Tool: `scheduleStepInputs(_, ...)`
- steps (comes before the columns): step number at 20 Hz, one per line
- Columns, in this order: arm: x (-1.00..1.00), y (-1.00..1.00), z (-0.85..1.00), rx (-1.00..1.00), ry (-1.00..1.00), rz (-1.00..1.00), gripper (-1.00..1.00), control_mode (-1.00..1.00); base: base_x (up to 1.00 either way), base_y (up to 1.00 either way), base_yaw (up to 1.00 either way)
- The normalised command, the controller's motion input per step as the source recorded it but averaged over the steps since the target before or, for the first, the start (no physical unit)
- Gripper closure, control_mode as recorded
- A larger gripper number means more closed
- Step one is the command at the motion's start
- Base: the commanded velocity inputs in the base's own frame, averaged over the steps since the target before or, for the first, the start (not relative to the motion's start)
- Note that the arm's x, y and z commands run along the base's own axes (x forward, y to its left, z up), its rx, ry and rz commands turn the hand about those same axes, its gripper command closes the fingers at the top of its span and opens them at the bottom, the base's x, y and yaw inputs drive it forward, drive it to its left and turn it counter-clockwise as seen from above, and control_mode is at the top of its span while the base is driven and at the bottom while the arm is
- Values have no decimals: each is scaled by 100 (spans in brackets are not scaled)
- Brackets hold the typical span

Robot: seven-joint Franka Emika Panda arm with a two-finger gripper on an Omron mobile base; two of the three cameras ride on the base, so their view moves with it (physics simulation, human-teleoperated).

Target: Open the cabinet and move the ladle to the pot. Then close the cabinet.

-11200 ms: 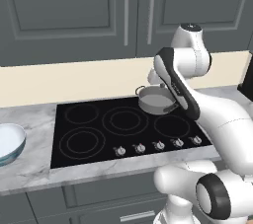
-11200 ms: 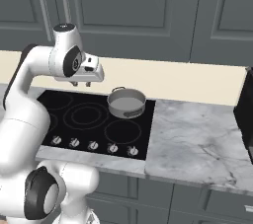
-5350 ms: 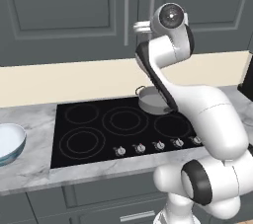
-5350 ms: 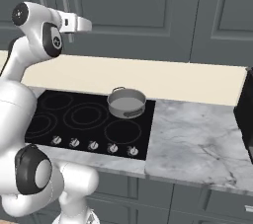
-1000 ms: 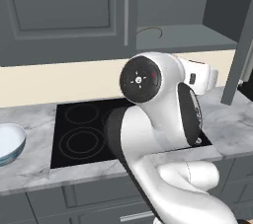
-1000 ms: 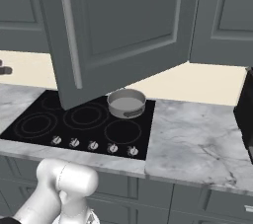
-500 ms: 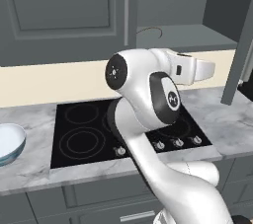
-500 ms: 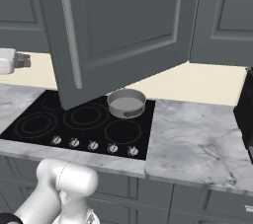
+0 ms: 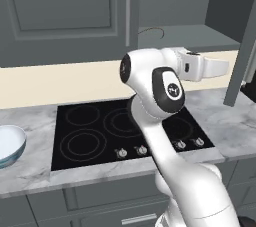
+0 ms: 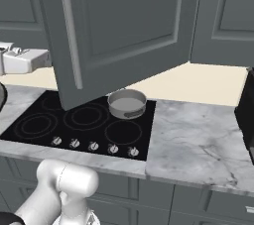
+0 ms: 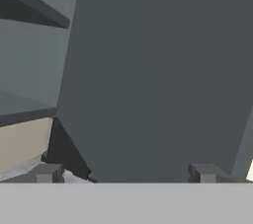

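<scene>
bowl (image 9: 9, 143) at far left of our desk (image 10: 198, 144) | ladle (image 9: 151, 31) on shelf in the cabinet (image 10: 124, 26), right door swung open | pot (image 10: 127, 103) on hob | our claw (image 11: 123, 172) spread wide, empty

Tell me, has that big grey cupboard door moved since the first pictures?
Yes. The cabinet right door was flush with the one beside it; now it has swung out over the cooktop, partly hiding the pot in the right base view.
</scene>
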Motion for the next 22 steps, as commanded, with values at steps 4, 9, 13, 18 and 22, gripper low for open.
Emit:
scheduleStepInputs(4,-4,-69,0,-5,-1,-24,-100,-100,0,0,0)
scheduleStepInputs(9,-16,-71,0,-3,-2,-22,-100,-100,0,0,0)
scheduleStepInputs(13,-35,-68,0,-2,-5,-22,-100,-100,0,0,0)
scheduleStepInputs(18,-43,-66,0,-3,-7,-21,-100,-100,0,0,0)
scheduleStepInputs(22,-42,-41,0,-1,-8,-16,-100,-100,0,0,0)
